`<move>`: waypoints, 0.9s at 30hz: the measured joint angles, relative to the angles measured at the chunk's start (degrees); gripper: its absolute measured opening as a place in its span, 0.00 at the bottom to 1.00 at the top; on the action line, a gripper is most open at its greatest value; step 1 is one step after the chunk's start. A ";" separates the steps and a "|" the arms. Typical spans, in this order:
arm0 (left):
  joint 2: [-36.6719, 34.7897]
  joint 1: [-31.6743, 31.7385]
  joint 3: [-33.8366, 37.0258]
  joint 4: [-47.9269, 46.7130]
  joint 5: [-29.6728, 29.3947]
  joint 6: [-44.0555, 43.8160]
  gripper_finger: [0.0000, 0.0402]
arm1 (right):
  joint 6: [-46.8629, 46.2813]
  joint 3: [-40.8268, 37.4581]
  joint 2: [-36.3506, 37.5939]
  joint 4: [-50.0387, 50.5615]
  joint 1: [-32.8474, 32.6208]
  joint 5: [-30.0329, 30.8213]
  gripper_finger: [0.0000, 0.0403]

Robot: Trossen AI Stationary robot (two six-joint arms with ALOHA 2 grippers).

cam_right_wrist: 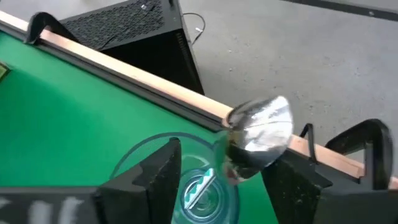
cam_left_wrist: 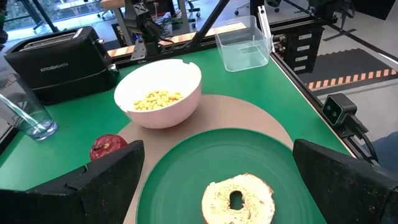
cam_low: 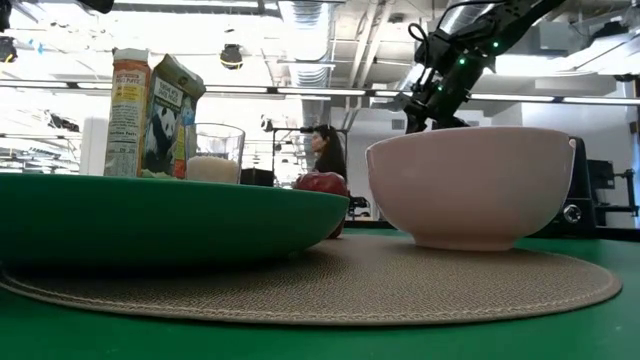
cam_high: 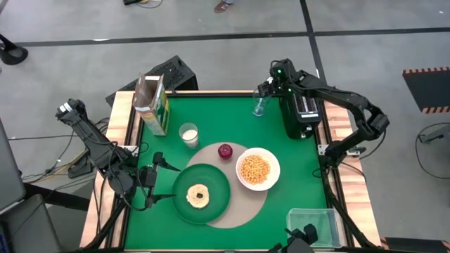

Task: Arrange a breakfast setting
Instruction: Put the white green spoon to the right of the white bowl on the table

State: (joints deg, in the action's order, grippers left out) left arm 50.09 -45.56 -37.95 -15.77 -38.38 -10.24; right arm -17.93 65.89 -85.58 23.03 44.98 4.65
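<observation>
Woven matt placemat [cam_low: 400, 285], glossy bowl [cam_low: 470, 185], shiny, probably metal spoon [cam_right_wrist: 261, 134]

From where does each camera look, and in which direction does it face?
High: above the table, straight down; both arms show.
Low: at tabletop height, level across the placemat; right arm above.
Left wrist: on the left arm, facing bagel and white bowl; left claw shows.
Right wrist: on the right arm, facing spoon in clear glass; right claw shows.
Shared: high and left wrist both show the bowl.
</observation>
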 joint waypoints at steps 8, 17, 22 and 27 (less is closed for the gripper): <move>0.00 0.00 0.00 0.00 0.01 0.00 0.99 | 0.09 0.00 0.00 -2.47 0.15 1.63 0.41; 0.00 0.00 0.00 0.00 0.01 -0.02 0.99 | 0.32 0.00 0.00 -2.58 0.16 1.73 0.31; 0.00 0.00 0.00 0.00 0.01 -0.04 0.99 | 1.33 0.00 0.00 -2.67 0.14 1.74 0.24; 0.00 0.01 0.00 0.00 0.36 -0.04 0.99 | 2.02 0.02 0.02 -2.85 0.10 1.73 0.15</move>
State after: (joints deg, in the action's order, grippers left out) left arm 50.09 -45.55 -37.95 -15.77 -38.01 -10.28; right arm -15.91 65.91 -85.56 20.18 45.08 6.38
